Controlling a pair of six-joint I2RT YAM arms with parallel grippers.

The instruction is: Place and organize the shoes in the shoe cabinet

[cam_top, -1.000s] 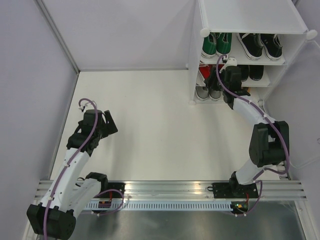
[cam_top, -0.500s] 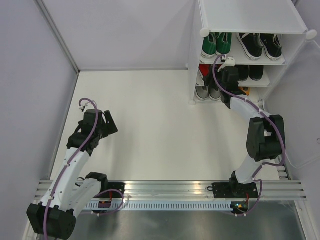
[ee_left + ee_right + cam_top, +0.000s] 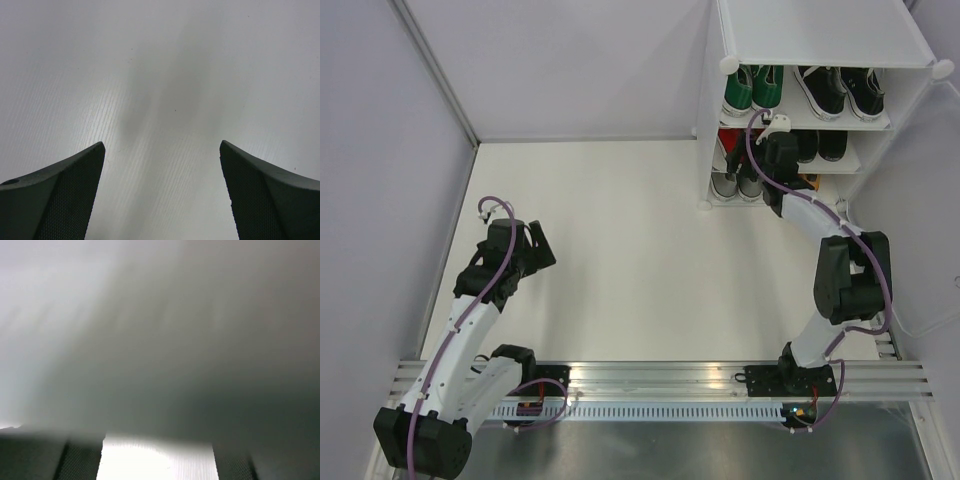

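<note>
One cabinet, two green shoes

Left hand, dark fingers spread wide, above white table, soft shadow between

**Shoes shelved in the cabinet**

Your right gripper reaches into the white, tiered shoe cabinet. Green shoes and black shoes stand paired on the tier above it. Red shoes are just left of it, and grey shoes sit lower.
</note>
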